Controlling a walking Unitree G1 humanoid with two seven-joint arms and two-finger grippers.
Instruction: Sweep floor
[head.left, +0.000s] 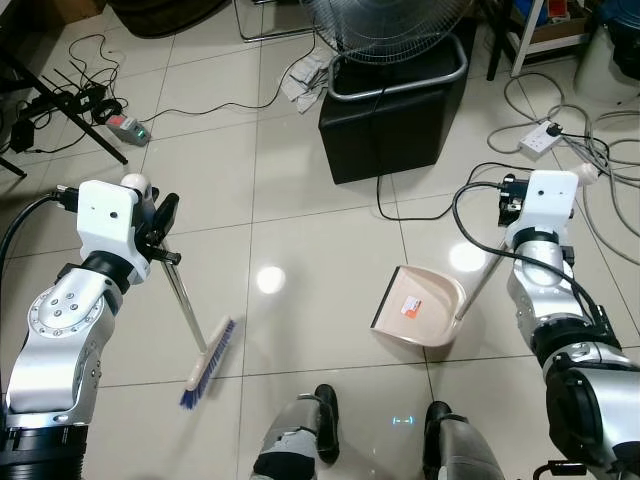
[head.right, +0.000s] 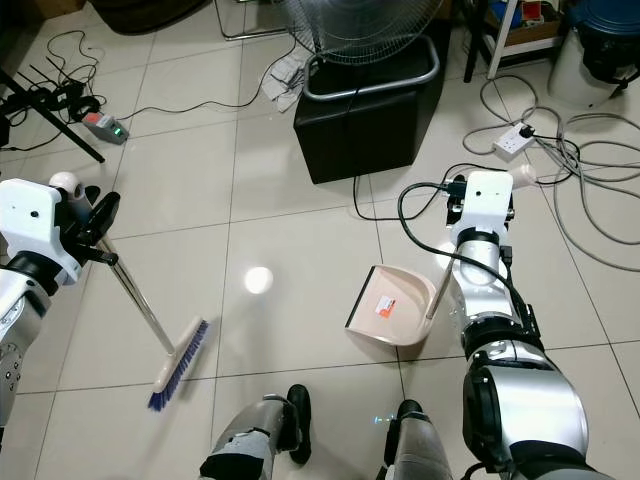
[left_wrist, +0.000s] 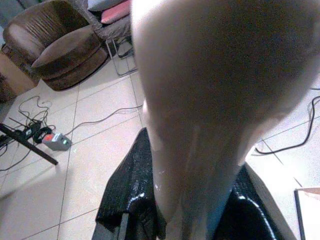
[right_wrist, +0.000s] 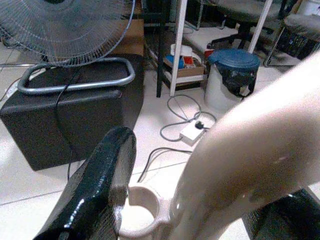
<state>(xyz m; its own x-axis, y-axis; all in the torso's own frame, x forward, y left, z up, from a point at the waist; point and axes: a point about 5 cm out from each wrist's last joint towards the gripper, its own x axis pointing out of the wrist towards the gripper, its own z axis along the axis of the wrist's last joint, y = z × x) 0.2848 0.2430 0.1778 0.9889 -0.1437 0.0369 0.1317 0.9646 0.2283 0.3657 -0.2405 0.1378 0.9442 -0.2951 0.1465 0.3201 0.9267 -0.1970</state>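
Pale tiled floor (head.left: 300, 230) seen from above, with the robot's own two feet at the near edge. On the left, left gripper (head.left: 163, 232) clamped on the upper end of the broom (head.left: 195, 335), its black fingers (left_wrist: 125, 200) closed around the cream handle; metal shaft slanting down and toward the right to a brush head with blue bristles resting on the tiles, near the left foot. On the right, right gripper (head.left: 512, 200) closed on the cream handle of the dustpan (head.left: 418, 308), black fingers (right_wrist: 95, 190) on either side of the grip; thin shaft running down and leftward to the beige pan, lying flat on the floor with a small orange label inside, its mouth toward the far left. Broom head and pan well apart, with a bright glare spot on the tiles between them. Farther off, a black box (head.left: 392, 110) with a grey metal tube frame on top, the stand of a fan (head.left: 385, 25). White power strip (head.left: 541, 138) and loose grey cables at far right; another power strip (head.left: 124, 128) with a green light and black cords at far left. Crumpled cloth (head.left: 303, 78) just left of the box.
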